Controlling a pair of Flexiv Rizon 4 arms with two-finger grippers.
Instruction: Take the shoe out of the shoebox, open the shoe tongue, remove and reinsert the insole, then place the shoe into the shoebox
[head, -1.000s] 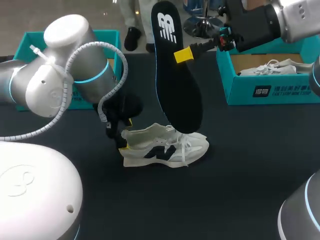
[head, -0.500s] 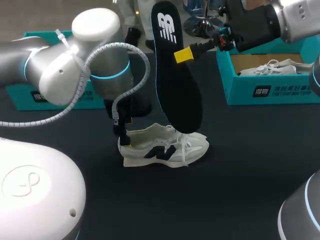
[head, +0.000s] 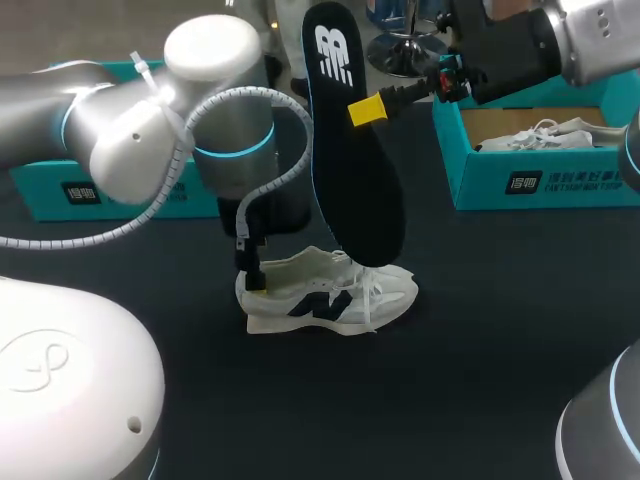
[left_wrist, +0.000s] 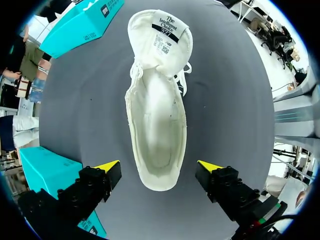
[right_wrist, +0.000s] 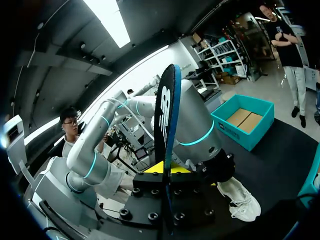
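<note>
Our right gripper (head: 367, 110) is clamped on the insole (head: 352, 170), holding it upright above the shoe (head: 330, 292). That shoe sits on the table (head: 480, 330), tongue (left_wrist: 161, 37) folded open. Our left gripper (left_wrist: 159, 166) hangs wide open over the heel, gripping nothing. We judge removal done; reinserting and boxing in the shoebox (head: 520, 182) are left.

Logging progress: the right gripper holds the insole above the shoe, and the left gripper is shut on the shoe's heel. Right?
Not quite. The left wrist view shows the left gripper open, fingers clear of the shoe's heel on either side. The right gripper does hold the insole above the shoe.
</note>
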